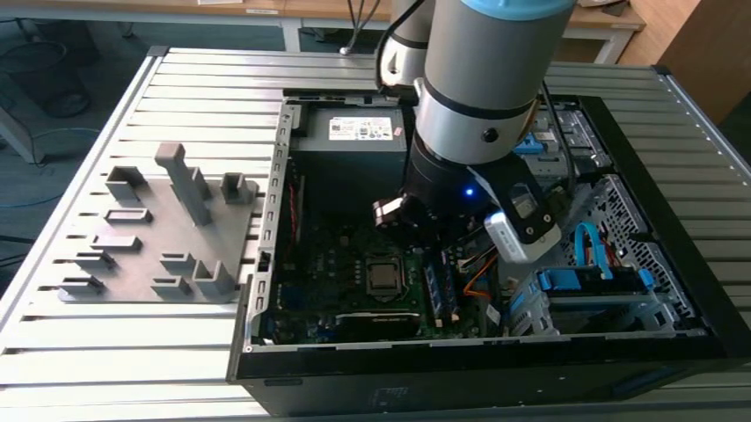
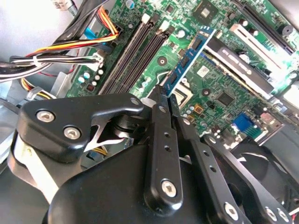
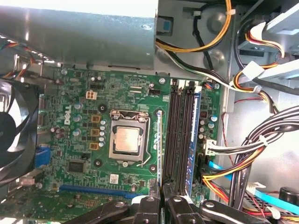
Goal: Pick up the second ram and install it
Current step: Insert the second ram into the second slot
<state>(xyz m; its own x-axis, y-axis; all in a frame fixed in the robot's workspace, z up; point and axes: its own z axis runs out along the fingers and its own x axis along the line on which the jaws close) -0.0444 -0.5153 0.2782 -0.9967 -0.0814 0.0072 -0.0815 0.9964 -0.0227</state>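
First wrist view gave me the second ram [image 3: 159, 144] edge-on over the motherboard [image 3: 79, 140] near the slots [image 3: 180, 135], second wrist view its blue face, gripper [image 2: 164, 93] fingers clamped on it.

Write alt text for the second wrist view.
The tool grips the second ram near its middle, over a green motherboard. Long black memory slots lie on the board nearby, and bundled coloured cables run along its edge.
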